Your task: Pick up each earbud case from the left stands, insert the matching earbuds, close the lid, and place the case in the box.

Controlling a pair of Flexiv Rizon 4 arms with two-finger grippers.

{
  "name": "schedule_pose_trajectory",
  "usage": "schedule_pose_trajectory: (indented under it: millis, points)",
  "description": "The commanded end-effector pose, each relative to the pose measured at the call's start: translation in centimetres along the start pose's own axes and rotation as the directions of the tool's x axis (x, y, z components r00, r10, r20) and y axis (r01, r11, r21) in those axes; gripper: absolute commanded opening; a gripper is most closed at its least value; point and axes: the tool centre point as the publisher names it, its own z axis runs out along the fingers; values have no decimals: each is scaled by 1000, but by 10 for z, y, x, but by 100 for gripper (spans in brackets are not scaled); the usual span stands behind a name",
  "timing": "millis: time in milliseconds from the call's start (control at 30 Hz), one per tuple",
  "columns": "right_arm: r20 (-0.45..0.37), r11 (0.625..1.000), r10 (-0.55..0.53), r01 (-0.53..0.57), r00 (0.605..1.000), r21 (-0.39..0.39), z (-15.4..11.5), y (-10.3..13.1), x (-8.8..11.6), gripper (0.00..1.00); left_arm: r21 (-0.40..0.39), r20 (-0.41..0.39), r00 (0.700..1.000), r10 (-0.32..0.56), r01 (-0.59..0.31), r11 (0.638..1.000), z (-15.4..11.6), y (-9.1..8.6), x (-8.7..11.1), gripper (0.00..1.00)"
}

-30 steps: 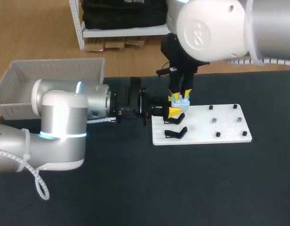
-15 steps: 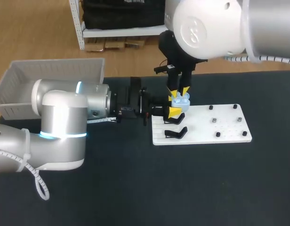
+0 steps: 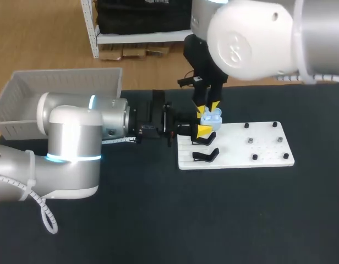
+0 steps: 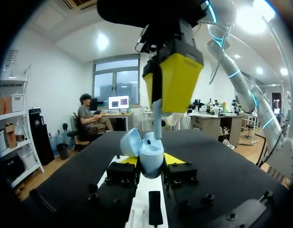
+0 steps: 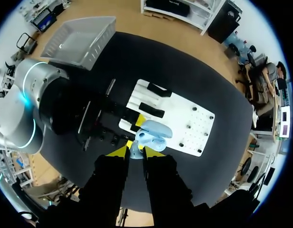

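A light blue earbud case (image 4: 150, 153) with its lid open is held upright over the white stand board (image 3: 257, 146), and my left gripper (image 4: 151, 162) is shut on its lower part. From above, my right gripper (image 3: 211, 106) comes straight down onto the case (image 3: 211, 116). It is shut on a small pale earbud (image 5: 135, 151) whose stem (image 4: 157, 118) points into the open case (image 5: 153, 134). Two black stands (image 3: 205, 155) lie on the board's left end, under and beside the case.
A grey plastic box (image 3: 65, 88) sits at the table's far left corner, behind my left arm. Small black and grey pegs (image 3: 250, 141) dot the board's right half. The dark tabletop is bare in front of the board.
My right gripper has shifted slightly up and to the left above the case, still holding the earbud. The left arm and the case have stayed in place.
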Motion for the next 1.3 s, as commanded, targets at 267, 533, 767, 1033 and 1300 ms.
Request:
schedule_pose_trajectory:
  millis: [267,533,767,1033,1300]
  points:
    - [121,1000,-9,10,993,-11,-2,-2,12,0,-3,4,1000,2,-2,1000,0,0,1,0]
    - [125,1000,-19,21,992,-14,0,-1,8,0,-3,4,1000,2,-2,1000,0,0,1,0]
    - [118,1000,-24,26,993,-10,6,-2,5,0,-3,4,1000,2,-2,1000,0,0,1,0]
    - [117,1000,-21,22,993,-9,10,-3,3,0,-3,4,1000,2,-2,1000,0,0,1,0]
    - [118,1000,-17,18,993,-5,12,-5,1,0,-3,4,1000,2,-2,1000,0,0,1,0]
